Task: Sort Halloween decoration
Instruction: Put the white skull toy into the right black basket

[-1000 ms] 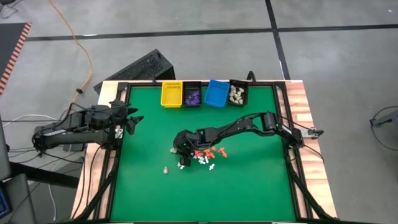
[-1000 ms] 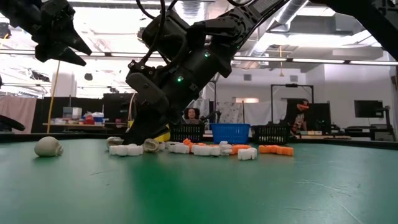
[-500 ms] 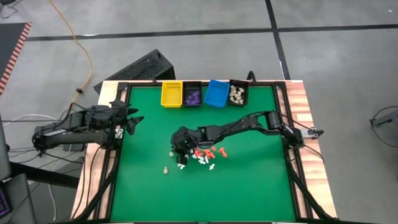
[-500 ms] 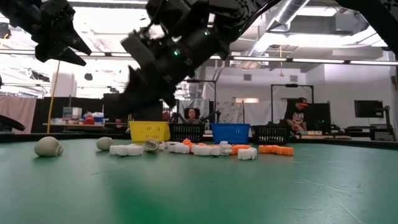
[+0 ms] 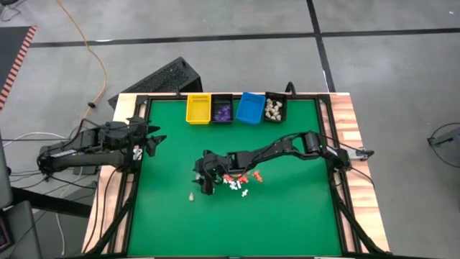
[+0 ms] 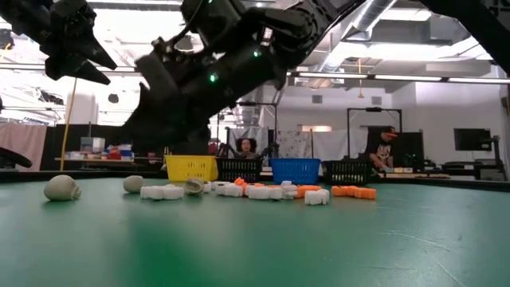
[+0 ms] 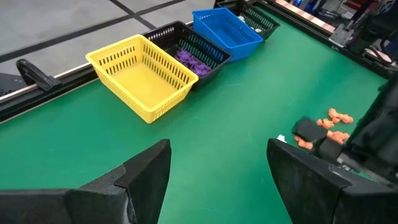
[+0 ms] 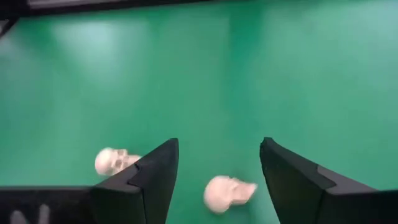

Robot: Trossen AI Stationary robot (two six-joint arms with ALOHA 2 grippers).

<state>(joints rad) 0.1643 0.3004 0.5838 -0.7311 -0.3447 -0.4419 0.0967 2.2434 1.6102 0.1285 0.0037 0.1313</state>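
My table (image 5: 287, 216) wore a matt green covering, smooth like felt or rubber mat, framed by pale wood-grain boards (image 5: 352, 144). The yellow bin (image 7: 144, 79), blue bin (image 7: 225, 26) and black bin (image 7: 186, 45) looked like slotted moulded plastic with a slight sheen. My right gripper (image 8: 214, 168) had dark, matt plastic-looking fingers (image 8: 155, 177). The cream skulls (image 8: 227, 191) between them seemed smooth, hard plastic; the orange pieces (image 7: 333, 121) likewise.

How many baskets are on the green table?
4, in a row along the far edge: yellow bin, black bin with purple pieces, blue bin, and another black bin with cream pieces.
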